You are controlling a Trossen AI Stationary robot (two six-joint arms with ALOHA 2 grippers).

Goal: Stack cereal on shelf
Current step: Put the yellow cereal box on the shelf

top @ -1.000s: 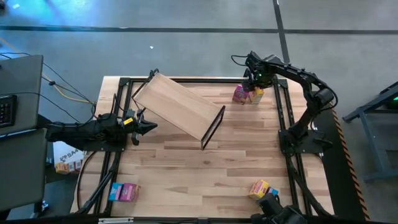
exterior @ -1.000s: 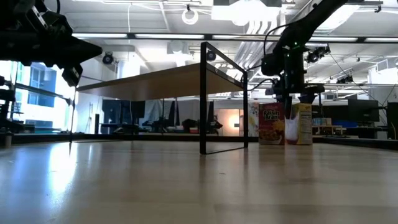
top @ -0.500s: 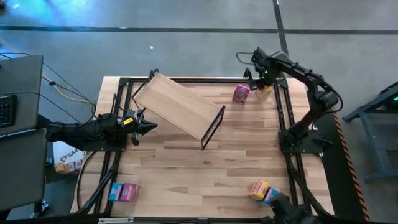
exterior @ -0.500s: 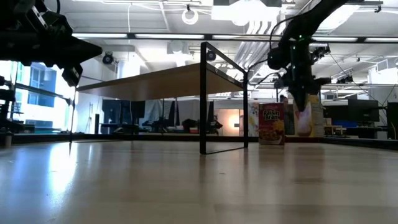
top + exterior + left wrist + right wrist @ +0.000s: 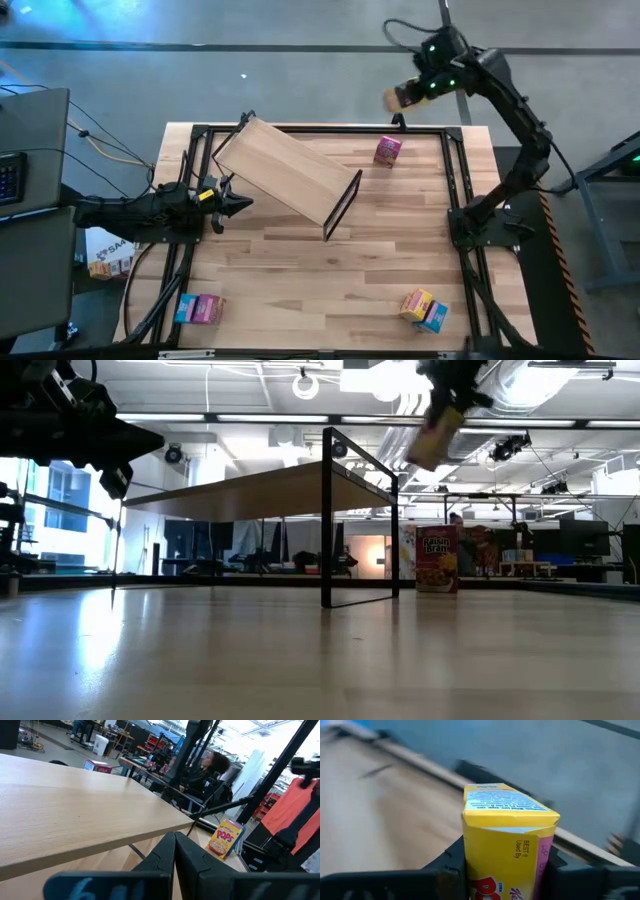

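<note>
Lifted clear of the tabletop [image 5: 300, 270] since a second ago, the right gripper [image 5: 412, 92] now hangs high beyond the table's far edge, its fingers pinching a yellow cereal box [image 5: 506, 842] by its sides; the right arm stretches up and away from its base beside the table's right edge. Left standing alone near the far edge, to the right of the shelf [image 5: 285, 168], is the magenta box [image 5: 387, 150] that earlier stood beside the yellow one. That shelf sits at an angle on the far left part of the tabletop, its plywood top bare. Just off its near left end, the left gripper [image 5: 232, 201] is unchanged, low and level, fingers pressed together on nothing. Well away from the shelf, one pair of boxes [image 5: 200, 309] lies at the near left corner and another pair [image 5: 424, 307] at the near right
</note>
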